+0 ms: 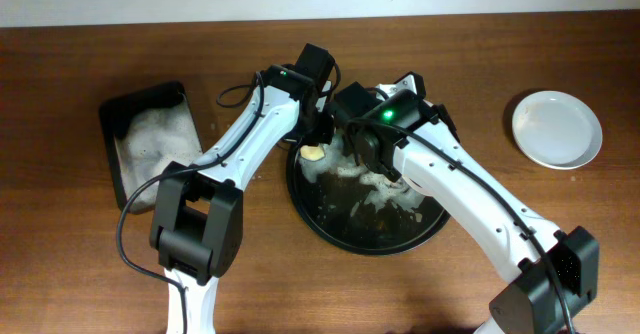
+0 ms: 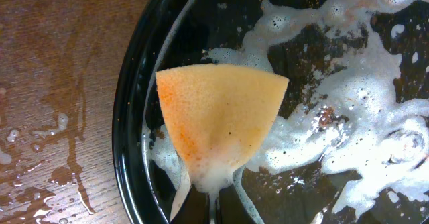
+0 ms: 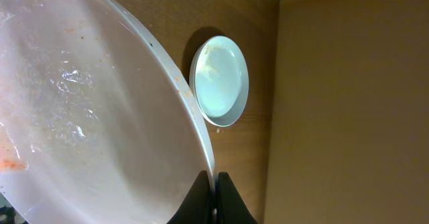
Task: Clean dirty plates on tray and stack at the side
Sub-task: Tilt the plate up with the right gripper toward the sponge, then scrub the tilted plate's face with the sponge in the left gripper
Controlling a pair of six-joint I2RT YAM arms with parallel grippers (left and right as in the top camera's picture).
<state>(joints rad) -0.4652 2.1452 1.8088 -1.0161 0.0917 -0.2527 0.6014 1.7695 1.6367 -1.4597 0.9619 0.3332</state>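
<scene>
so the brown wooden table [image 1: 80, 274] fills most of the overhead view. the big round black tray [image 1: 322, 230] sits about mid-table, a bit toward the far edge. it's a mess in there, with white foam [image 2: 348, 110] smeared all over the tray floor. over by the table's left edge is the rectangular black tub [image 1: 110, 144], also with suds in it. both white arms meet over the far-left part of the tray.

plates: the held plate [image 3: 87, 117] fills the left part of the right wrist view. it's wet, with little orange-red specks near its rim and a smear low on the left. the right gripper [image 3: 214, 198] is clamped on that plate's rim, fingers pinched tight on either side of the edge. from overhead the arm hides most of it, so i can't tell if it touches the tray. the second plate [image 1: 557, 128] lies flat by itself near the table's right edge, well apart from the tray, and looks mostly clean.

the sponge [image 2: 218, 117] is yellow-orange with a reddish tinge down one side and hangs just inside the tray's left rim. the left gripper [image 2: 213, 200] is squeezed tight on its narrow end, with foam around the grip.
</scene>
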